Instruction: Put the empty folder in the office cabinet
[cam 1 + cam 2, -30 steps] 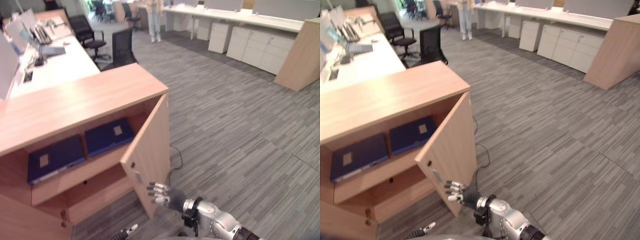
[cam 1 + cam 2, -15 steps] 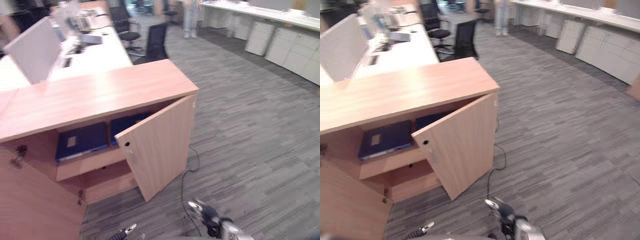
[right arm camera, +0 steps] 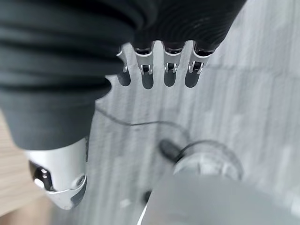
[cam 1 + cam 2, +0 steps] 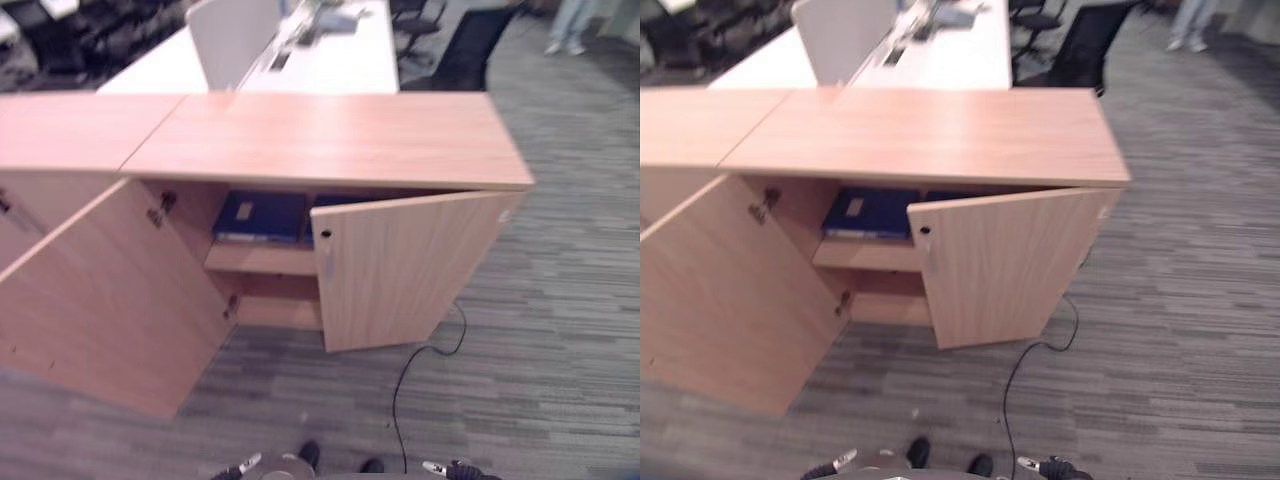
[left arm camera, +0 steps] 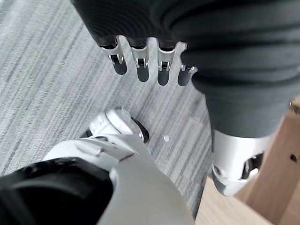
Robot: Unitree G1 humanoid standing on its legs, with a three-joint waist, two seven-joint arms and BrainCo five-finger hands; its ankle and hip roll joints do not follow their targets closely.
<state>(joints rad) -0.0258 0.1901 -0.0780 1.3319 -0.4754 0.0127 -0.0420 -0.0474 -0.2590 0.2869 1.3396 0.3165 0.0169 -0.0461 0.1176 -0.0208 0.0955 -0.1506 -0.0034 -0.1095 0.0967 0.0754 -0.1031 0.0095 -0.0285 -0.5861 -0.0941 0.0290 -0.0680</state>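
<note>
While both doors stand open, the office cabinet (image 4: pixel 330 140) shows a blue folder (image 4: pixel 258 216) lying flat on its upper shelf (image 4: pixel 262 258), with the edge of a second blue folder (image 4: pixel 335 201) just beside it, largely hidden behind the right door (image 4: pixel 405 268). That door is swung partway out, its round knob (image 4: pixel 325 235) near its free edge; the left door (image 4: pixel 105 290) swings wide toward the camera, reaching down to the grey carpet (image 4: pixel 540 330). Below the shelf, the lower compartment is empty. Carpet lies open in front of and to the right of the cabinet. Both the left hand (image 5: pixel 140 61) and the right hand (image 3: pixel 164 65) hang above the floor, fingers straight and relaxed, holding nothing. Behind the cabinet a white bench (image 4: pixel 330 55) carries a grey divider panel (image 4: pixel 232 35).
</note>
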